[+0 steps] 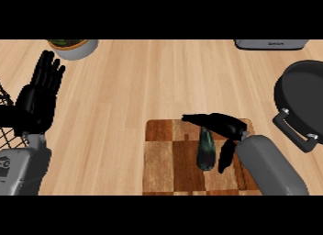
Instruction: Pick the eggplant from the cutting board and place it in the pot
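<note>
Just now the right hand [222, 126] arches over the eggplant [206, 149] on the cutting board [165, 160], fingers and thumb curling either side without clearly closing, the pot [306, 103] well apart to its right.

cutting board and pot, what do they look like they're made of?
Cutting board: looks like wood, patchwork of light and dark brown blocks with visible grain, satin finish. Pot: probably dark metal, maybe coated; uniformly black, smooth, with a black handle fixed by pale, silvery rivets. Coating can't be confirmed.
</note>
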